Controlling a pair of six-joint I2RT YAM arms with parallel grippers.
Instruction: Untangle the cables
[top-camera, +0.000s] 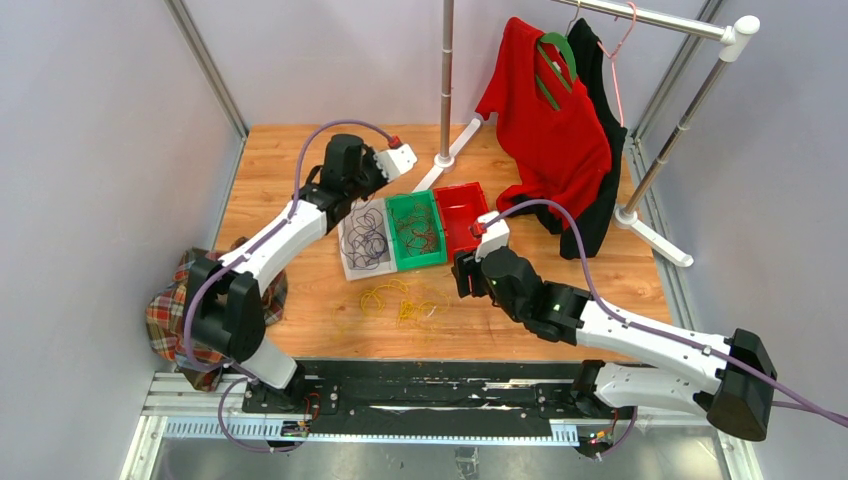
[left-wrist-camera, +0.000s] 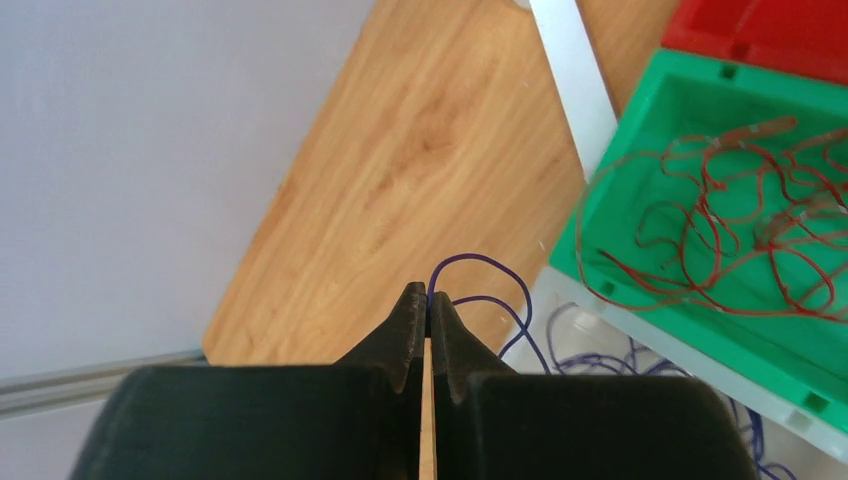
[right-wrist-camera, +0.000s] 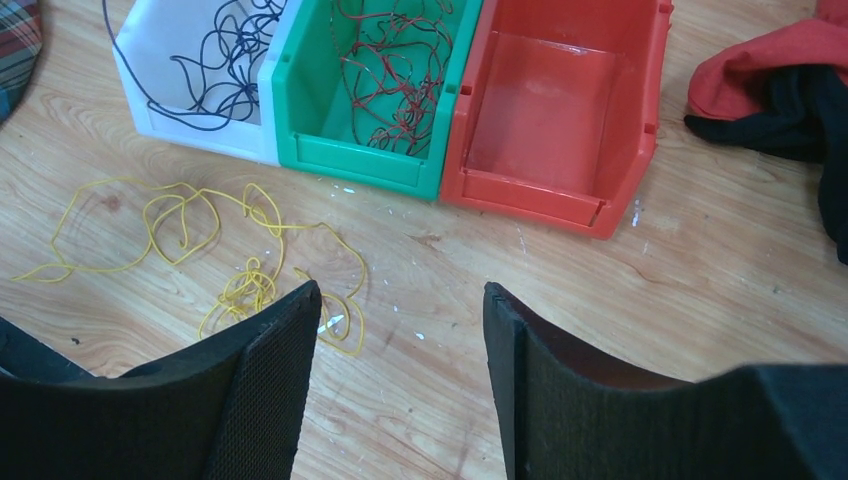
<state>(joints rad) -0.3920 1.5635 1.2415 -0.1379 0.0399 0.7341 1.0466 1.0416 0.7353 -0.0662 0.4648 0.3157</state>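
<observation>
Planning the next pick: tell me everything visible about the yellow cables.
The yellow cables are thin, floppy strands lying loose on the wooden table, in front of the white bin and green bin, outside both. They spread in wide loops with one tighter knot near the open right gripper, which does not hold them.

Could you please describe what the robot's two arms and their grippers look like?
The left arm and right arm have white links between black joint housings. A lilac hose runs along each to a white wrist block with a red cap. The jaws are black and tapered; the right gripper's inner faces look mesh-textured.
</observation>
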